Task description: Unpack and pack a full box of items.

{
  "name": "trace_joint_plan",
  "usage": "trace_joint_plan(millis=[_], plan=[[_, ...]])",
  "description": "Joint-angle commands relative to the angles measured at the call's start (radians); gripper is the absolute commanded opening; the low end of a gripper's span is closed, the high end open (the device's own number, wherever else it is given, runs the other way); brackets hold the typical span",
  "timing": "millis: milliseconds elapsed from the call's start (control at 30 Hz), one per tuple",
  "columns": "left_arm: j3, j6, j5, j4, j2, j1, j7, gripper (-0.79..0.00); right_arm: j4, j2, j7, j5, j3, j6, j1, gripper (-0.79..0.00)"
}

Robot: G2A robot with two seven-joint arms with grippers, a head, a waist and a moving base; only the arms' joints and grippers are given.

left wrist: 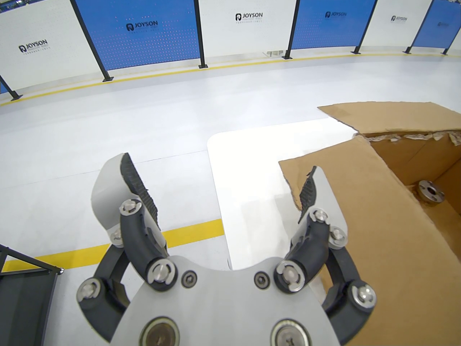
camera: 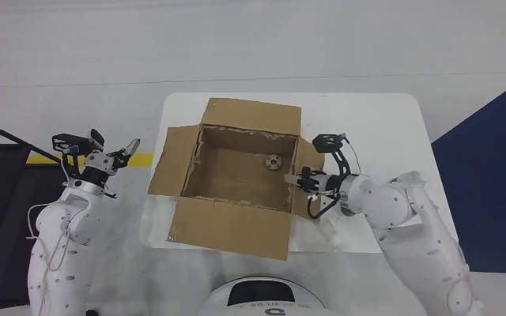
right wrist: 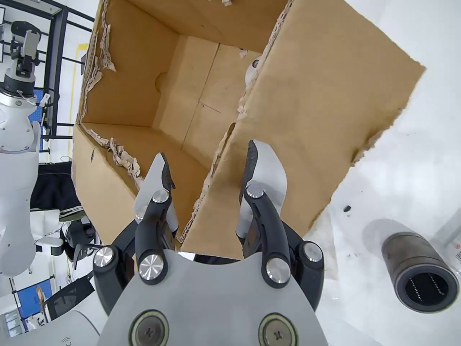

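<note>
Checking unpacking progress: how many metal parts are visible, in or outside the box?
2: a round flange on the box floor, a dark cylinder on the table beside the box. Others may be hidden.

White table (camera: 379,118) on pale grey floor (camera: 237,47). Yellow floor line (left wrist: 194,230) meets table's left edge. Black frame (left wrist: 21,271) beside line. Blue-and-white fence panels (left wrist: 248,16) behind.

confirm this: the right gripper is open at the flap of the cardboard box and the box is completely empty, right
Not empty: the top view shows a metal flange lying on the floor of the cardboard box. The rest holds: the right gripper is open at its flap.
</note>
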Motion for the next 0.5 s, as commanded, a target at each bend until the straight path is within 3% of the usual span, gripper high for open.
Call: trace_joint_plan(millis=[0,67,100,233,333,367,467], plan=[[0.0,0.0,0.0,0.0,0.0,0.0,0.0,0.0,-0.006,-0.003,-0.001,-0.01,-0.029,0.012,0.018,-0.403],[0.0,0.0,0.0,0.0,0.0,0.0,0.0,0.0,-0.015,-0.004,-0.007,-0.04,-0.051,0.027,0.026,-0.388],[0.0,0.0,0.0,0.0,0.0,0.0,0.0,0.0,-0.024,-0.004,-0.009,-0.046,-0.055,0.035,0.025,-0.314],[0.0,0.0,0.0,0.0,0.0,0.0,0.0,0.0,-0.07,0.003,-0.034,-0.011,0.025,0.038,-0.022,-0.203],[0.0,0.0,0.0,0.0,0.0,0.0,0.0,0.0,-0.122,0.016,-0.068,0.01,0.178,0.014,-0.125,-0.089],[0.0,0.0,0.0,0.0,0.0,0.0,0.0,0.0,-0.153,0.019,-0.095,0.015,0.243,0.006,-0.175,0.0],[0.0,0.0,0.0,0.0,0.0,0.0,0.0,0.0,-0.221,0.019,-0.186,0.137,0.468,-0.066,-0.359,0.0]])
